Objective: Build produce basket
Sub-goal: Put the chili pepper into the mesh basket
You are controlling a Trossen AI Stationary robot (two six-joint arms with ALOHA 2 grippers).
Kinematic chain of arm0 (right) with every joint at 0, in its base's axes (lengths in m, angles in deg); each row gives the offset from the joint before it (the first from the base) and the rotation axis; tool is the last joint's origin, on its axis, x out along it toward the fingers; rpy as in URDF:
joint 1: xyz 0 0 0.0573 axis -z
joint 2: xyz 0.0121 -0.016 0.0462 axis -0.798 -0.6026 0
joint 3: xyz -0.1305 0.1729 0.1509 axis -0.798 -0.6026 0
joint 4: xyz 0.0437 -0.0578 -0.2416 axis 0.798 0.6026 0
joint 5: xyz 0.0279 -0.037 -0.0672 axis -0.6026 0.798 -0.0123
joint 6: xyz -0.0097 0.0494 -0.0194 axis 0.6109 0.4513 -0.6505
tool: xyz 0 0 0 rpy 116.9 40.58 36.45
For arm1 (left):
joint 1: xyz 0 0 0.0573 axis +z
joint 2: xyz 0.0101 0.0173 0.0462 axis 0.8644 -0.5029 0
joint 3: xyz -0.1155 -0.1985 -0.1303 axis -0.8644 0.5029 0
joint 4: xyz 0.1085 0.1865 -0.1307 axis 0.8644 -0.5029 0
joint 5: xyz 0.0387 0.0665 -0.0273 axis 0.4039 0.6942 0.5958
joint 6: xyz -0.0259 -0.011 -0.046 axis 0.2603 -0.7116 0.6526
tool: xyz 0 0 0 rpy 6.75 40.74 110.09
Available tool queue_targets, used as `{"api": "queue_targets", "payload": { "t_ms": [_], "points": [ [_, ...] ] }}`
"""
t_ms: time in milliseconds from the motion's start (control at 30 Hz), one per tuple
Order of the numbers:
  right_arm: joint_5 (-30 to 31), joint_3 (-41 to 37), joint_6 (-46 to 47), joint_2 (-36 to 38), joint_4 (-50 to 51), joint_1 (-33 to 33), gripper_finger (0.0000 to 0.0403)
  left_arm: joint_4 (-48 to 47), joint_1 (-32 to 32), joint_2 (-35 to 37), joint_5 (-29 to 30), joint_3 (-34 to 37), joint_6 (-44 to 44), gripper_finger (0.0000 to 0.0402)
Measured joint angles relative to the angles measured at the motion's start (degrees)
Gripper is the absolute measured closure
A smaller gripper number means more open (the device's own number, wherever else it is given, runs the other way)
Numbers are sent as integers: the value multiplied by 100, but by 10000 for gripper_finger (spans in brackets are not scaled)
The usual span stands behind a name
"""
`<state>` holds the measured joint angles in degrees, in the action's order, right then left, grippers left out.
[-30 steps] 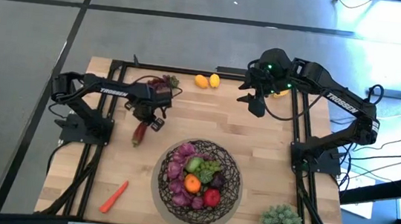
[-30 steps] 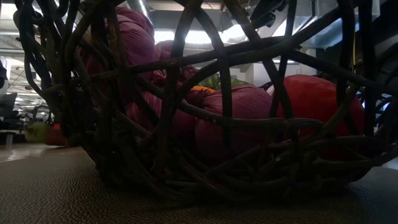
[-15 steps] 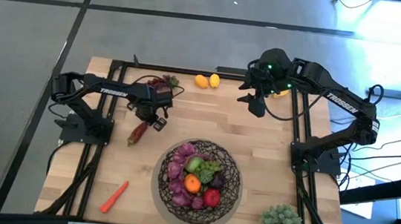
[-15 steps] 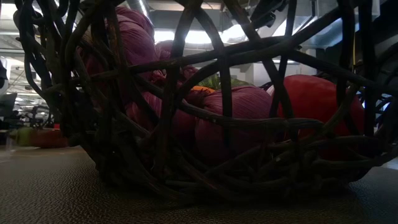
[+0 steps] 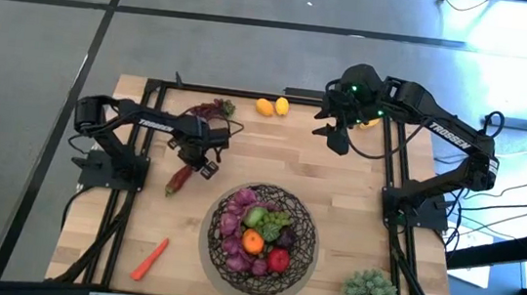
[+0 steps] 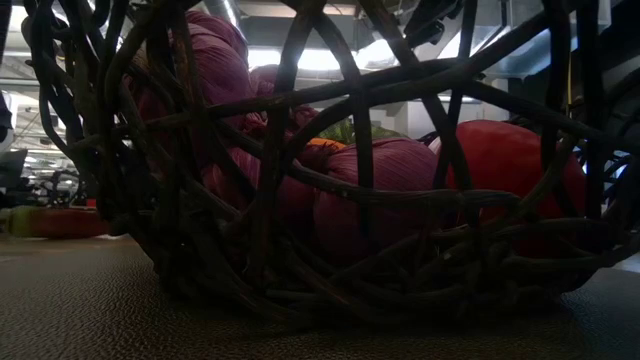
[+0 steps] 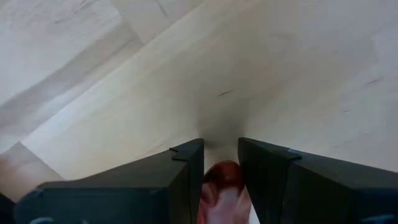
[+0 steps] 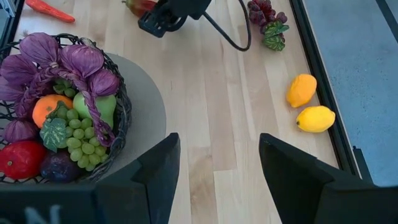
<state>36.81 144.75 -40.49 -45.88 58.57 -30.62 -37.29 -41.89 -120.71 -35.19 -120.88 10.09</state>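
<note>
Left of the basket (image 5: 263,232), the left gripper (image 5: 193,163) hung low over the wooden table (image 5: 262,157), its fingers closed on what looked like a red pepper (image 5: 178,178). Produce (image 5: 260,231) already filled the basket. Two lemons (image 5: 272,106) lay at the far edge, near the right gripper (image 5: 335,135), which waited half open and empty.

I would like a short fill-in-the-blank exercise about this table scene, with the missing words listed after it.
1. The left gripper is shut on a ____ pepper.
2. The two lemons lie ____ the basket.
3. The right gripper holds ____.
4. The carrot lies on the ____.

Missing words: red; outside; nothing; table
</note>
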Motion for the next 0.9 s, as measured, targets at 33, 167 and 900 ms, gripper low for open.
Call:
{"api": "queue_targets", "payload": {
  "t_ms": [33,167,900],
  "points": [
    [1,0,0,0,0,-1,192,-2,-19,0,1,0,2,314],
    [1,0,0,0,-2,-1,192,-1,-43,0,0,0,4,331],
    [1,0,-137,0,-9,-2,192,-157,-51,-7,39,-256,-312,400]
  ]
}}
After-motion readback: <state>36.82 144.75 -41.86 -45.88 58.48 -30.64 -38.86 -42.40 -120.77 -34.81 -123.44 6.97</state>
